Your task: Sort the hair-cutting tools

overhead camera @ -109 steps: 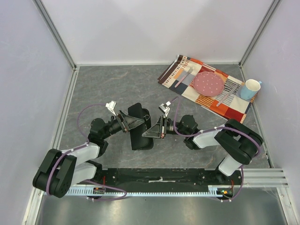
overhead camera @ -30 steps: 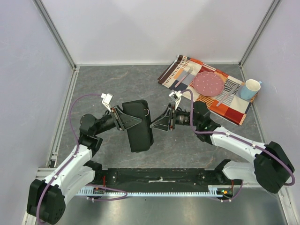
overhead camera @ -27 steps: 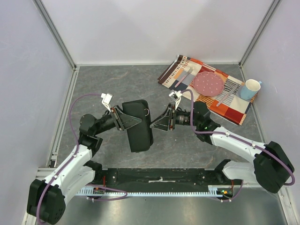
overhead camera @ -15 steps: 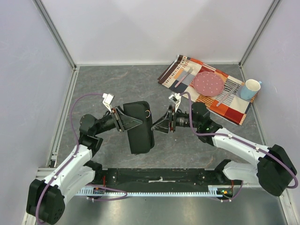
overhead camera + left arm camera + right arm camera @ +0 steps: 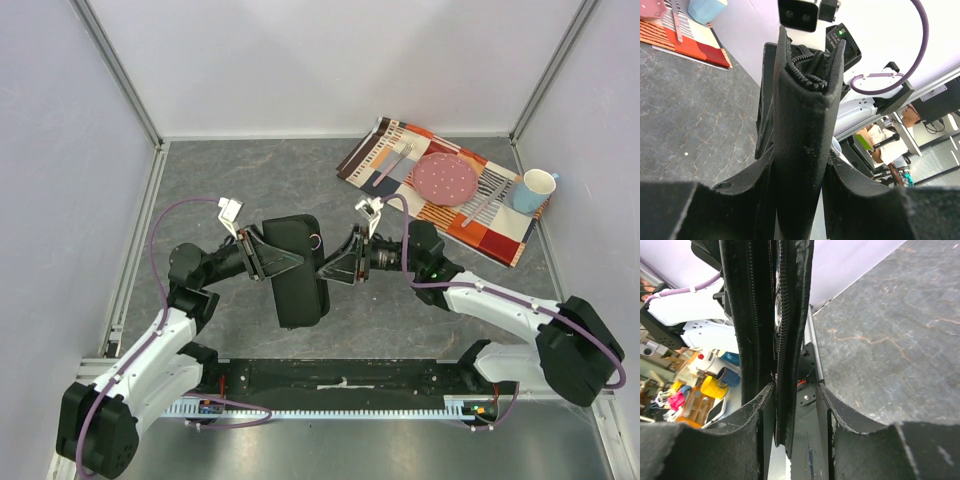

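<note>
- Top view: a black case [image 5: 297, 292] lies flat side up over the grey desk [image 5: 250, 180], between the two arms.
- The left hand [image 5: 296, 258] is clamped on the case's left edge and the right hand [image 5: 324, 270] is closing on its right edge.
- A small metal ring [image 5: 315, 238] shows at the case's far right corner.
- The hair-cutting tools are not in sight here. I cannot tell whether they are inside the case.
- At the far right of the desk lies a striped placemat [image 5: 380, 152]. It carries a pink dotted plate [image 5: 445, 178], a fork [image 5: 393, 165] to the plate's left and a knife [image 5: 483, 205] to its right.
- A blue cup [image 5: 533, 190] stands at the mat's right end.
- Left wrist view: the left hand [image 5: 799, 165] has its fingers [image 5: 735, 195] pressed against both faces of the case [image 5: 802, 100].
- The case's coiled zip runs along the edge at the top.
- Behind the case stands the right arm's camera [image 5: 797, 12]. The cup [image 5: 707, 7] and the placemat [image 5: 687, 42] show at the upper left.
- Right wrist view: the right hand [image 5: 792, 396] is closing on the case [image 5: 747, 315] edge-on, with a finger [image 5: 860, 440] on each side.
- The zip teeth run the length of the edge, and the two halves stand slightly apart.
- Something shiny glints in the gap, and I cannot tell what it is.
- The desk [image 5: 880, 340] fills the right of this view.
</note>
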### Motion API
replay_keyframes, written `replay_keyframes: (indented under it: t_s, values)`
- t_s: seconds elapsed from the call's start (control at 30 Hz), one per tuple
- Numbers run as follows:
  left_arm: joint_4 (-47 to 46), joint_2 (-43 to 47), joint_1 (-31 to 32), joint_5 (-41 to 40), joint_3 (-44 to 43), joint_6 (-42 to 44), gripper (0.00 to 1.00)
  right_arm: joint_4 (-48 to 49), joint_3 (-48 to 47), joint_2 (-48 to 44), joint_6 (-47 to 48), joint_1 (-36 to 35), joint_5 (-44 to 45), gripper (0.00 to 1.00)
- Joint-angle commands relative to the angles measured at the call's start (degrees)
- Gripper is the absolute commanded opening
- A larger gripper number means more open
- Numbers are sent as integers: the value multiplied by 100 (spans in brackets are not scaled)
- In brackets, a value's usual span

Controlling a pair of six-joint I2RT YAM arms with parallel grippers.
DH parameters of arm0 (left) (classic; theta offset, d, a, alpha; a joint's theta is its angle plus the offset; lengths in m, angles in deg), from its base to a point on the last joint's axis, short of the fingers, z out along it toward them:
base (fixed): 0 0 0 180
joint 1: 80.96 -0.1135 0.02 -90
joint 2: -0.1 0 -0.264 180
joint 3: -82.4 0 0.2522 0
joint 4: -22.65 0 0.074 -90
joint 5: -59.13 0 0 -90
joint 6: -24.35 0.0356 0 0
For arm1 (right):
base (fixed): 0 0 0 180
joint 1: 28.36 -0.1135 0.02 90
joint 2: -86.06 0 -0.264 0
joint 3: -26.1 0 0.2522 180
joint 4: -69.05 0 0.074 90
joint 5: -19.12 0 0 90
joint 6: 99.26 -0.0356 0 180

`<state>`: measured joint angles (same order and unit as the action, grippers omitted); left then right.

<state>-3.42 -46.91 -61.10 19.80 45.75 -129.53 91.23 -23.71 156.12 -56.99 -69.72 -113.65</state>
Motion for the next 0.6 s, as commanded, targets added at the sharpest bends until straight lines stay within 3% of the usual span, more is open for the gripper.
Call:
replay_keyframes:
  t_s: [0.0, 0.13, 0.3, 0.33, 0.4, 0.47, 0.57]
  values:
    - [-508, 16, 9, 56, -277, -265, 37, 1002, 2, 271, -404, -249, -163, 40]
    - [-517, 24, 9, 56, -294, -292, 38, 1020, -42, 420, -352, -416, -57, 1]
    - [-307, 77, 9, 48, -338, -266, 43, 617, -270, 359, -54, -539, 136, 0]
    - [-288, 60, 27, 83, -347, -222, 53, 450, -314, 368, 78, -592, 180, 0]
    - [-314, 34, 44, 153, -365, -213, 60, 387, -419, 403, 140, -618, 181, 0]
    - [-367, 25, 106, 206, -365, -204, 77, 413, -507, 499, 141, -654, 155, 0]
    - [-420, 16, 176, 276, -417, -169, 85, 492, -578, 622, 97, -689, 128, 0]
